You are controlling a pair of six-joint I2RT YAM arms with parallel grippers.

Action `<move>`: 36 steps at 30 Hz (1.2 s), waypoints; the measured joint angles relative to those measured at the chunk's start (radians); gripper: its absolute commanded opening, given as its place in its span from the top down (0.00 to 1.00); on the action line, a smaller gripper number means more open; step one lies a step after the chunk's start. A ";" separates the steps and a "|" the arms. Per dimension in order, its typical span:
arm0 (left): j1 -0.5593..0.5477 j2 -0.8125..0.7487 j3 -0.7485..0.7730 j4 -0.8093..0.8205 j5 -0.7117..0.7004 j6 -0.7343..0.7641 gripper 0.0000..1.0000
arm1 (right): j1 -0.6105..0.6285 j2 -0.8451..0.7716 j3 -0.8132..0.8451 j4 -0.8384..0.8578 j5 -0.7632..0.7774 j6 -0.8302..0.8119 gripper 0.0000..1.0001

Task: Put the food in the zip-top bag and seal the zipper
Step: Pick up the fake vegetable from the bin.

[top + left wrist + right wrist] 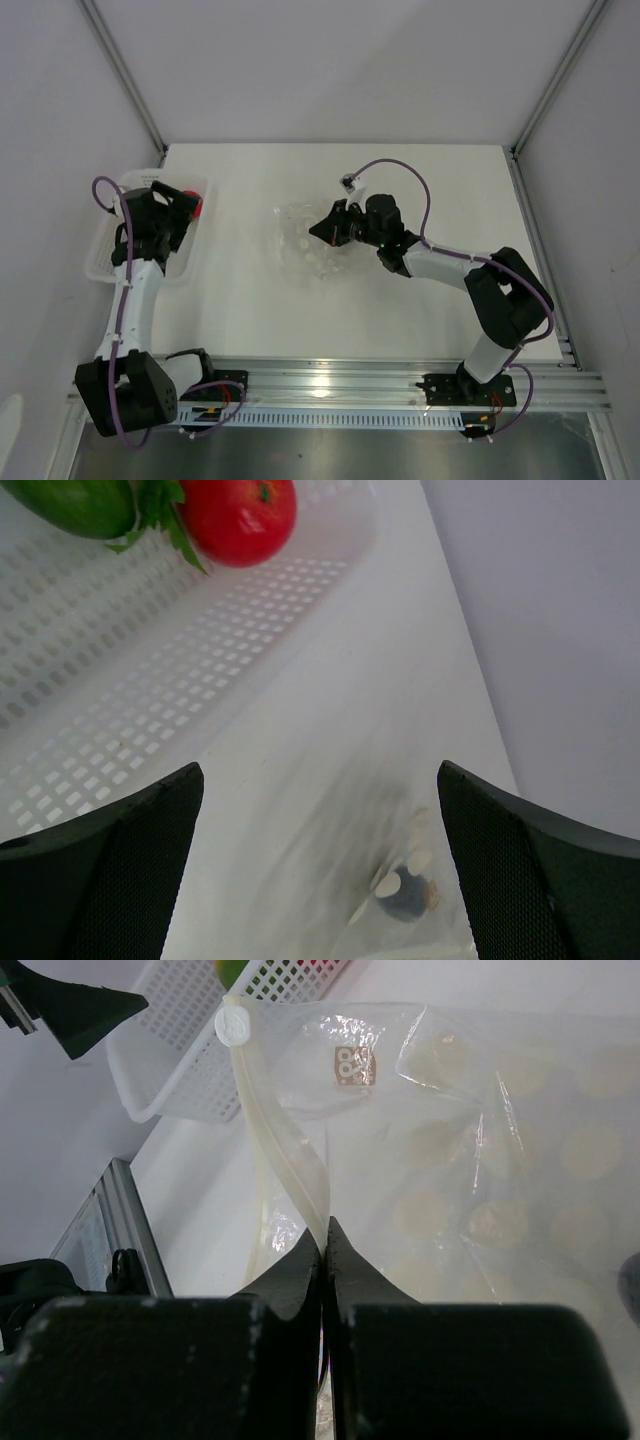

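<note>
We see the right gripper (323, 1238) pinched on the pale zipper strip (290, 1175) of the clear crinkly zip-top bag (480, 1140), mid-desk. The left gripper (318, 775) gapes wide over the white perforated basket (150, 670), desk's left edge; red round tomato (238, 515) inside.

The white perforated basket (100, 265) took up the worktop's (250, 320) left edge, holding a red tomato (238, 518) and a green piece (75, 502). The left gripper (183, 208) hung over it with jaws wide. The clear zip-top bag (300, 245) lay mid-worktop, its edge pinched in the right gripper (318, 230). The right arm (450, 268) barred the right half. Bare lanes ran between basket and bag and along the far and near edges.
</note>
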 measured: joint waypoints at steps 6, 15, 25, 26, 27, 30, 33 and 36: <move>0.043 0.121 0.062 -0.011 -0.072 -0.089 0.01 | -0.003 0.008 0.000 0.001 0.000 0.000 1.00; 0.107 0.422 0.299 -0.088 -0.083 -0.174 0.00 | -0.014 0.013 0.000 0.009 -0.001 0.000 1.00; 0.114 0.636 0.391 -0.149 -0.090 -0.257 0.01 | -0.022 0.036 0.000 0.018 -0.008 0.000 1.00; 0.114 0.648 0.396 -0.153 -0.094 -0.262 0.01 | -0.024 0.038 0.000 0.018 -0.009 0.000 1.00; 0.114 0.661 0.404 -0.159 -0.099 -0.266 0.01 | -0.026 0.039 0.000 0.018 -0.009 0.000 1.00; 0.115 0.706 0.460 -0.176 -0.107 -0.276 0.01 | -0.032 0.040 0.000 0.019 -0.011 0.000 1.00; 0.115 0.739 0.512 -0.181 -0.119 -0.280 0.01 | -0.035 0.043 0.000 0.022 -0.016 0.000 1.00; 0.115 0.768 0.549 -0.182 -0.130 -0.283 0.01 | -0.036 0.047 0.000 0.021 -0.017 0.000 1.00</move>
